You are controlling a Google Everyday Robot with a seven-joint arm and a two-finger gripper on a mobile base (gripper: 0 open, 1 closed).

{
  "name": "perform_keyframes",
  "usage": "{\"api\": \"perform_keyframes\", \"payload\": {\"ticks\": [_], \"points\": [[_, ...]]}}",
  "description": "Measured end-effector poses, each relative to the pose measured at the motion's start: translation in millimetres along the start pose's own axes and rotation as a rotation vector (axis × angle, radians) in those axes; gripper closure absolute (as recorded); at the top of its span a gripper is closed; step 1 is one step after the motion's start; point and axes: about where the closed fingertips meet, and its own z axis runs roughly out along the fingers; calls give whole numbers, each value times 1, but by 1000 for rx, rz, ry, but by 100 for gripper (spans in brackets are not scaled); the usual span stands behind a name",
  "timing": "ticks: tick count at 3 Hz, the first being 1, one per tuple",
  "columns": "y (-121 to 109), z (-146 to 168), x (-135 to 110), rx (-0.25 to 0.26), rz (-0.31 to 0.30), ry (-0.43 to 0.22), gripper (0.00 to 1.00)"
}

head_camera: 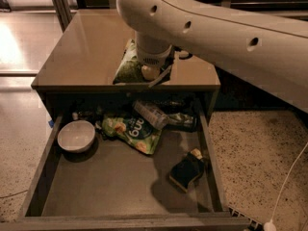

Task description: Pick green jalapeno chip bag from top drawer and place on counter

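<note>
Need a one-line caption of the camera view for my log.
Gripper over the dark green chip bag at the counter's front edge, above the open drawer holding a white bowl.
</note>
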Motion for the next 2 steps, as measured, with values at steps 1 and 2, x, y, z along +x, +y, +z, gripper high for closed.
{"api": "perform_keyframes", "payload": {"ticks": [1,2], "points": [[-26,13,-16,14,-16,-29,100],[-26,13,-16,14,-16,-29,100]]}}
